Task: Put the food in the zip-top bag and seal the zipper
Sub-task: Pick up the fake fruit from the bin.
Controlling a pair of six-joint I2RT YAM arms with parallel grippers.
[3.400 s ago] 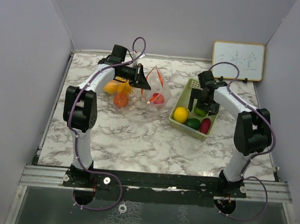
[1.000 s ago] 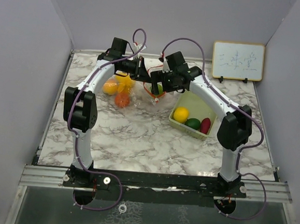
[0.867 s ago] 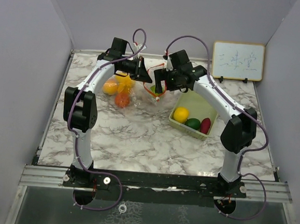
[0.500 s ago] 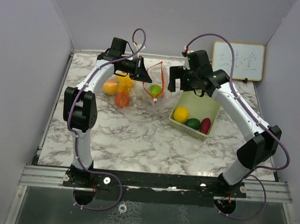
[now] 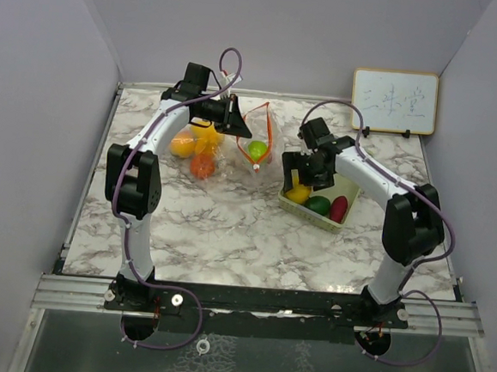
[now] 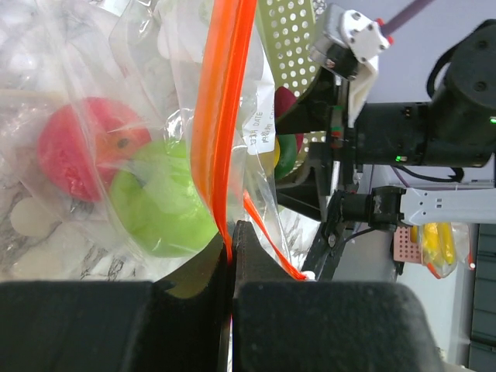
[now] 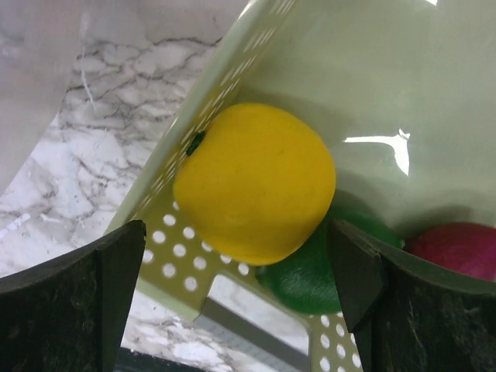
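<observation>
Your right gripper hangs over the basket's bag-side wall with its jaws spread wide and empty, above the yellow fruit. The fruit lies in the basket's near corner against that wall, touching the green fruit, with the dark red fruit just past it.

The risk I judge greatest is that one jaw seems to stand outside the wall and the other inside. If you close as you are, you may clamp the perforated wall, drag or tip the basket, or squeeze the fruit out sideways.

Your left gripper has its jaws closed on the orange zipper of the zip-top bag, which stands just beyond the basket's left side. It is held at only one point, so the mouth may sag as you deliver.

The yellow fruit is nearly round, with hardly any long axis; its dark stem mark points at the basket's bag-side wall. The bag's mouth gapes upward, and its zipper line runs roughly alongside that wall.
</observation>
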